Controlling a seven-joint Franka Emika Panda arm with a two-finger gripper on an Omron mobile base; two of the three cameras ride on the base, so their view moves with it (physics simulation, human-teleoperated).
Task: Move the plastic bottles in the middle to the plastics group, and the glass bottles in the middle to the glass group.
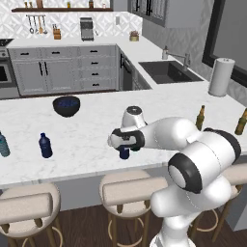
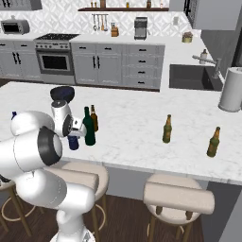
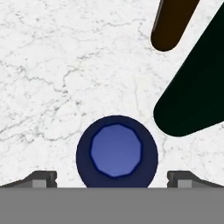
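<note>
With the gripper (image 3: 112, 177) spread wide straight above the blue bottle (image 3: 117, 151) at the hand view's bottom centre, descend vertically, staying clear of the green bottle (image 3: 197, 92) at right, then close below the cap.

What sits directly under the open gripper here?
The dark blue bottle stands on the marble counter below the gripper, its cap centred between the open fingertips. The green bottle and brown bottle stand beside it. The blue bottle's body is hidden under its own top.
</note>
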